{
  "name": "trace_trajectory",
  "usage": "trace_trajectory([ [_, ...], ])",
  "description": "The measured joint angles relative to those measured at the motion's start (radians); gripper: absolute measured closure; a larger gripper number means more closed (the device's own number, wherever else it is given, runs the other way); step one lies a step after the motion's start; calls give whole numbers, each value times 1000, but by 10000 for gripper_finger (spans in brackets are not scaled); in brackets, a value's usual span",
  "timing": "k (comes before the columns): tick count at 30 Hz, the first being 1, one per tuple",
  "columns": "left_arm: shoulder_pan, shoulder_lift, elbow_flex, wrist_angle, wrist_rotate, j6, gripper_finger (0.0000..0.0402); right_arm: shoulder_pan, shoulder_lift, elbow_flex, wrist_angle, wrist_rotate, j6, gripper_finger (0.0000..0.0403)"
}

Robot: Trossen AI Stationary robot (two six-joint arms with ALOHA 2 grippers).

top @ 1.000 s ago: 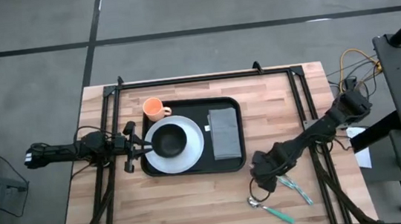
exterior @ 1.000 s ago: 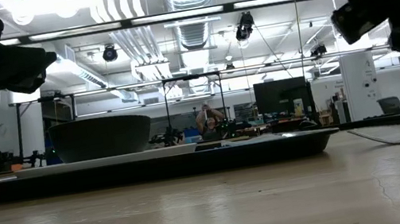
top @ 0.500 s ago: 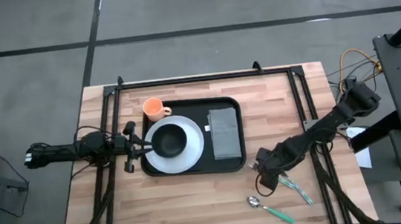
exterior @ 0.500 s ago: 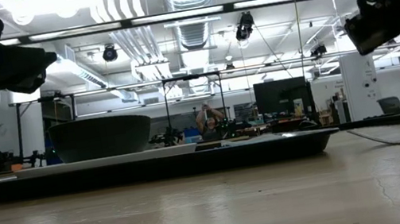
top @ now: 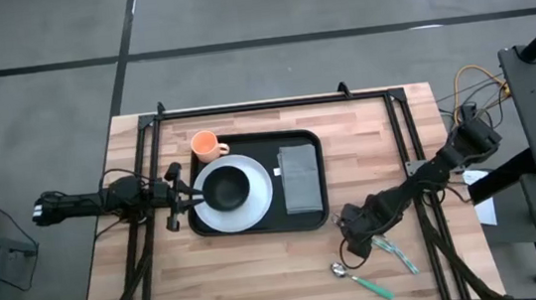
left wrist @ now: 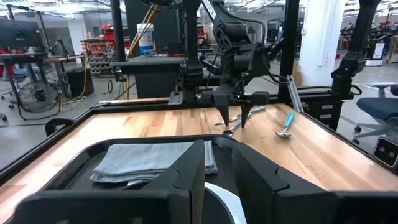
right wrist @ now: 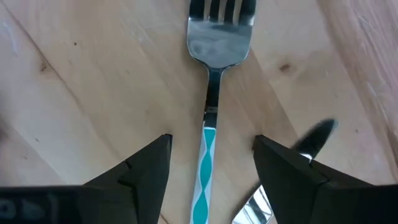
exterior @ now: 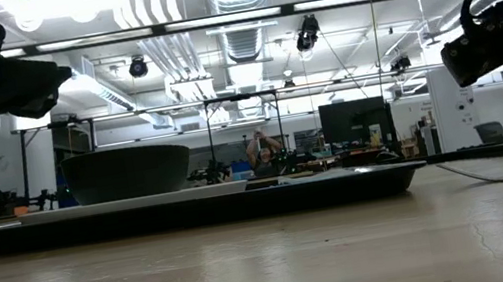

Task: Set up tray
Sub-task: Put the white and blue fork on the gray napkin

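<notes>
The black tray point(top: 309, 138) lies mid-table and holds a white plate point(top: 259, 203), a black bowl point(top: 227, 186) on the plate, and a folded grey napkin point(top: 299, 179). An orange cup point(top: 205, 144) stands at the tray's far-left corner. My left gripper point(top: 189, 191) is open, level, well above the tray's left rim. My right gripper point(top: 354, 241) is open and points down over a fork point(right wrist: 214, 37) that lies flat on the wood. The fork's teal-patterned handle point(right wrist: 205, 155) runs between the fingers, which stand clear on either side. My left gripper reaches in level from the table's left side, high above the tray's left rim; its fingers touch neither the rim nor the plate.
A teal-handled spoon point(top: 356, 277) lies on the wood nearer the near edge. Another utensil point(right wrist: 314, 138) lies just beside the fork. A black frame rail point(top: 263, 105) runs along the far edge, with side rails down both sides. Bare wood lies between the tray and the near edge.
My right gripper has come down a little over the fork. The fork, spoon and tray lie where they were.
</notes>
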Motion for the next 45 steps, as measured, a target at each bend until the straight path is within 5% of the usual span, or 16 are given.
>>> trace_trajectory([
  [30,0,0,0,0,0,0,337,-1,6,-1,15,-80,-8,383],
  [45,0,0,0,0,0,0,337,-1,9,24,4,-121,78,388],
])
